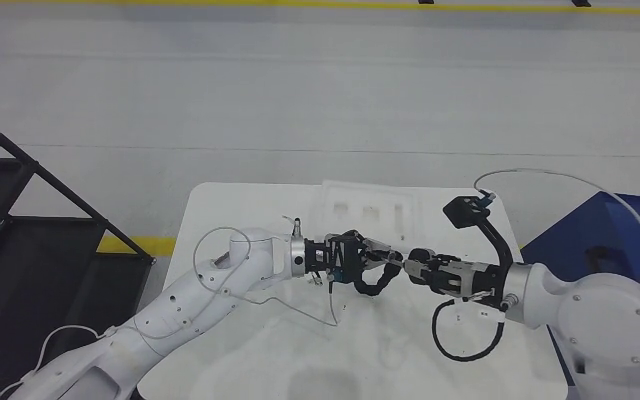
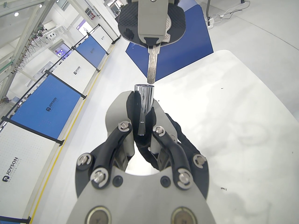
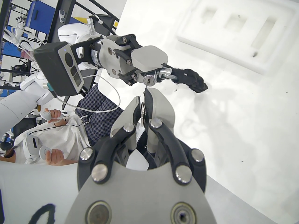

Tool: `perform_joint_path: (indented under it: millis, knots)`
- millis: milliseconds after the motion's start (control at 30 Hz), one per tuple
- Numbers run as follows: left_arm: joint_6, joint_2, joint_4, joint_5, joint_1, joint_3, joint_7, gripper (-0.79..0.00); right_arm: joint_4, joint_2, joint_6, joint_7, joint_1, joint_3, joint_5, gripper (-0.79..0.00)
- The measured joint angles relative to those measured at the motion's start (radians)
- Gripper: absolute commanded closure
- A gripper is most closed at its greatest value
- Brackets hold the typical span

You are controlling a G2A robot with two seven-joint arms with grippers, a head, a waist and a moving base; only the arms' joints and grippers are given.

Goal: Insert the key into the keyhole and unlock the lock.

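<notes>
surface: white table [image 1: 250,205], rounded corners; on it: white foam tray [image 1: 372,195] at far edge; three recesses

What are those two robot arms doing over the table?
The robot is trying to unlock a lock held above the table. Its left end effector grips the small silver lock, whose black cable sticks out to one side. Its right end effector pinches the key by its head and points it at the keyhole. The key's tip sits right at the opening, not yet pushed in.
</notes>
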Motion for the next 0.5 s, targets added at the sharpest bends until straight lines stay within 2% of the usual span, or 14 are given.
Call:
perform_joint_path:
  millis: [500]
  knots:
    - [-0.038, -0.016, 0.006, 0.023, 0.014, -0.024, 0.012, 0.0, 0.0, 0.011, -0.009, -0.008, 0.004, -0.007, -0.011, 0.0]
